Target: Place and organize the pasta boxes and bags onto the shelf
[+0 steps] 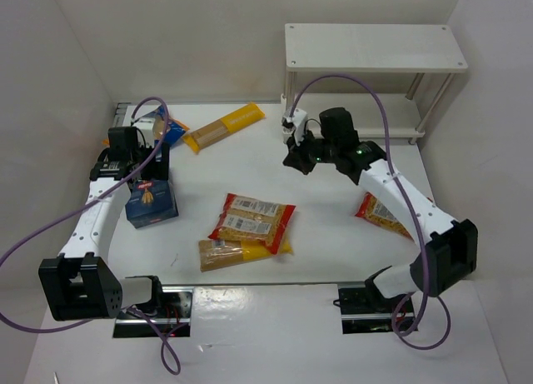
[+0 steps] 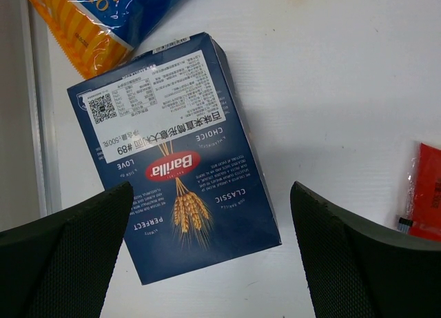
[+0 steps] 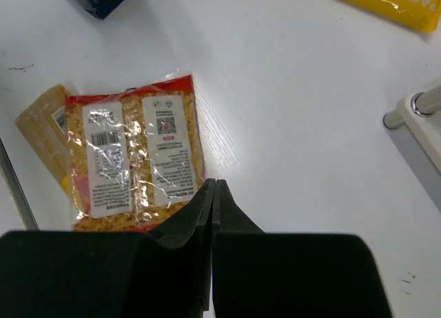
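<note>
The dark blue box lies flat at the left, and fills the left wrist view. My left gripper hovers above it, open and empty, one finger on each side. A blue-orange bag lies behind the box. One yellow spaghetti pack lies at the back. A red-edged bag lies mid-table on the second spaghetti pack. Another red-edged bag lies at the right under my right arm. My right gripper is shut and empty, raised near the white shelf.
The shelf's front left leg stands close behind my right gripper. White walls enclose the table on the left, back and right. Purple cables loop over both arms.
</note>
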Motion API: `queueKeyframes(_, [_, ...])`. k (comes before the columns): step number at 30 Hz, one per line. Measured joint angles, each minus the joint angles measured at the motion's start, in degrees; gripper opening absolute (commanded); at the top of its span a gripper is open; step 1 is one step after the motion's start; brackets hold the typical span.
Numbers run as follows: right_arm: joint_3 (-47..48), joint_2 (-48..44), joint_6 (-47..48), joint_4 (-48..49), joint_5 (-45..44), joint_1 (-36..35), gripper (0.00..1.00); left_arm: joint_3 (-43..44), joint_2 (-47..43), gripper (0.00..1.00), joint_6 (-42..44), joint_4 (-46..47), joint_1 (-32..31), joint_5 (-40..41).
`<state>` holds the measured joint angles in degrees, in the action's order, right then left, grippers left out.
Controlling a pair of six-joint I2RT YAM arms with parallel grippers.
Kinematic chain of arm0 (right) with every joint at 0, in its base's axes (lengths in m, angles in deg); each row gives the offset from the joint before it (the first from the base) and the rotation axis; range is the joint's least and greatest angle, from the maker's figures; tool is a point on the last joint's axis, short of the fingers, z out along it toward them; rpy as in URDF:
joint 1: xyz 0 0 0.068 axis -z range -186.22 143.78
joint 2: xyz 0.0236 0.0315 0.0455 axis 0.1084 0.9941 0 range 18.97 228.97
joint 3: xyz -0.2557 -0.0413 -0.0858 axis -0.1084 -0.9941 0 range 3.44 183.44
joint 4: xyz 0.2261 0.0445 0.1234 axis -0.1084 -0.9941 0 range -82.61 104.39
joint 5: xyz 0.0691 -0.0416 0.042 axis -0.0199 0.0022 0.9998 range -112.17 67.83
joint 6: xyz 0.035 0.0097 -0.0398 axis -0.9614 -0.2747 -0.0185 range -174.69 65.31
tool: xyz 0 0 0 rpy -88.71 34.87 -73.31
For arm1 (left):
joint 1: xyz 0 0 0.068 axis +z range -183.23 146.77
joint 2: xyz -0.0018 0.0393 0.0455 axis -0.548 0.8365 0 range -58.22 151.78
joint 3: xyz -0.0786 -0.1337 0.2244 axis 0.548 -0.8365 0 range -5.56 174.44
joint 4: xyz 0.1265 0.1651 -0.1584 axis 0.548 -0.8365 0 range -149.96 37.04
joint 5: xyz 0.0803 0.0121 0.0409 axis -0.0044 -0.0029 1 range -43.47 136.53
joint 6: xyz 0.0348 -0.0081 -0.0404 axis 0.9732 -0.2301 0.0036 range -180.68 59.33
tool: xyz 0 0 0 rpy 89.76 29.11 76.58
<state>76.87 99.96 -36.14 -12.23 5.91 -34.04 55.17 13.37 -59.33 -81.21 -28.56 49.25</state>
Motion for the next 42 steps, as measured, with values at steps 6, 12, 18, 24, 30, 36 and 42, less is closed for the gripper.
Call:
queueKeyframes(6, [-1.64,-3.1,1.97,-0.5,-0.02,0.2,0.86,0.0,-0.02,1.0,0.2,-0.02,0.0,-0.02])
queueKeyframes(12, [-5.03,-1.79,8.31,-5.51,-1.73,-5.22,1.0,0.0,0.0,1.0,0.59,-0.02,0.0,-0.2])
queueKeyframes(18, [-12.92,-0.15,10.32,-6.62,-8.04,-22.14,1.0,0.0,0.0,1.0,1.51,-0.02,0.0,-0.15])
queueKeyframes(24, [-13.35,0.31,10.05,-5.81,-13.77,-30.97,1.0,0.0,0.0,1.0,1.53,-0.02,0.0,0.11])
queueKeyframes(30, [-13.35,3.89,9.62,-2.47,-21.55,-33.09,1.0,-0.33,0.46,1.0,1.53,0.0,0.0,0.46])
queueKeyframes(36, [-13.38,9.14,9.38,1.42,-27.8,-33.35,1.0,-0.63,0.98,1.0,1.53,0.0,0.0,0.48])
queueKeyframes(42, [-13.38,11.13,8.92,6.43,-34.42,-33.35,1.0,-0.63,1.05,1.0,1.55,0.0,0.0,0.48])
